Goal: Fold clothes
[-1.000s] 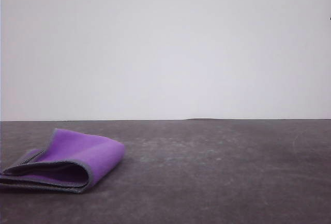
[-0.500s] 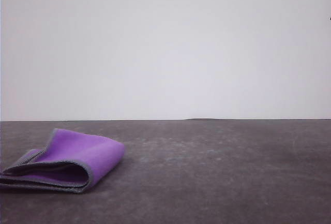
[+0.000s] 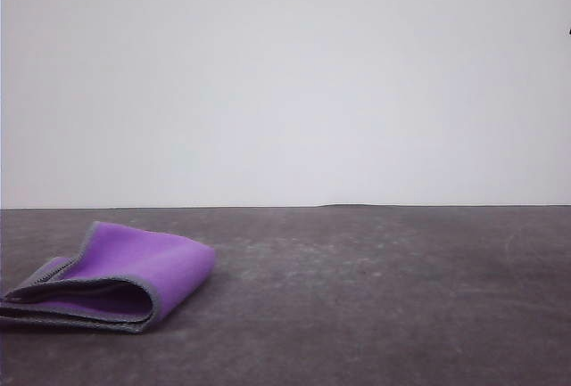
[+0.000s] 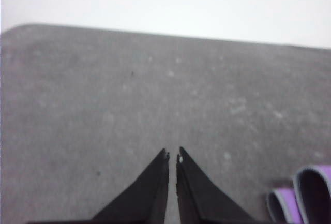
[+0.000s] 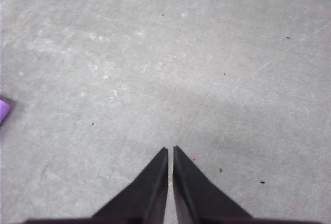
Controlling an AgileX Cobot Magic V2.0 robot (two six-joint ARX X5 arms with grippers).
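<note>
The clothes are one small cloth lying folded over on the dark table at the front left, purple face outward, with grey stitched edging along the open side. A folded edge of the clothes also shows in the left wrist view, beside my left gripper, which is shut, holds nothing and stays apart from the cloth. My right gripper is shut too, empty, over bare table. A purple corner of the clothes peeks in at the border of the right wrist view.
The dark grey table stretches right of the cloth, with faint pale scuffs. A plain white wall stands behind the far edge of the table.
</note>
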